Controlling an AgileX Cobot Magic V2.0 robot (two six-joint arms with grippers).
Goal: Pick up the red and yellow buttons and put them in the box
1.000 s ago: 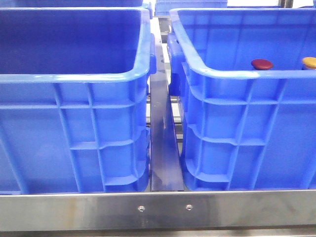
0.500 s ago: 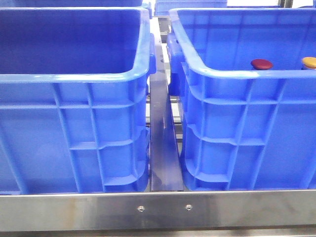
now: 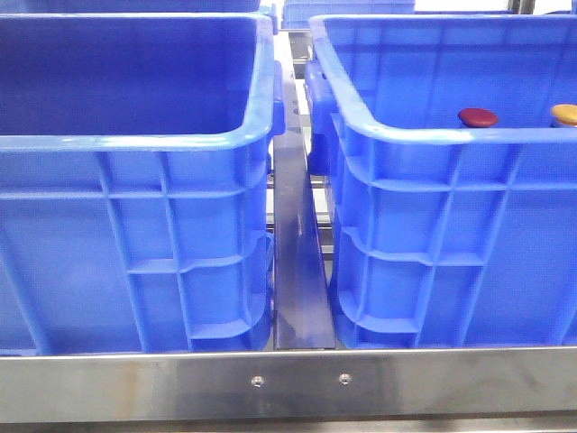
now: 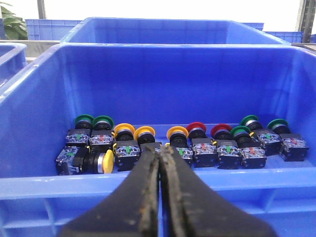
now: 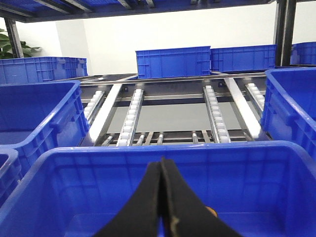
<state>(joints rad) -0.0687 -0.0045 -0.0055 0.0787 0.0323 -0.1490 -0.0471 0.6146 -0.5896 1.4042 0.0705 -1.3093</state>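
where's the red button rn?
Front view: the red button shows just above the near rim of the right crate, inside it, with the yellow button to its right at the picture's edge.

A factory or warehouse line is indicated by stacked blue crates (image 5: 173,61), roller conveyor tracks (image 5: 129,118), steel framing (image 3: 288,383), and binned push-button switches (image 4: 182,145).
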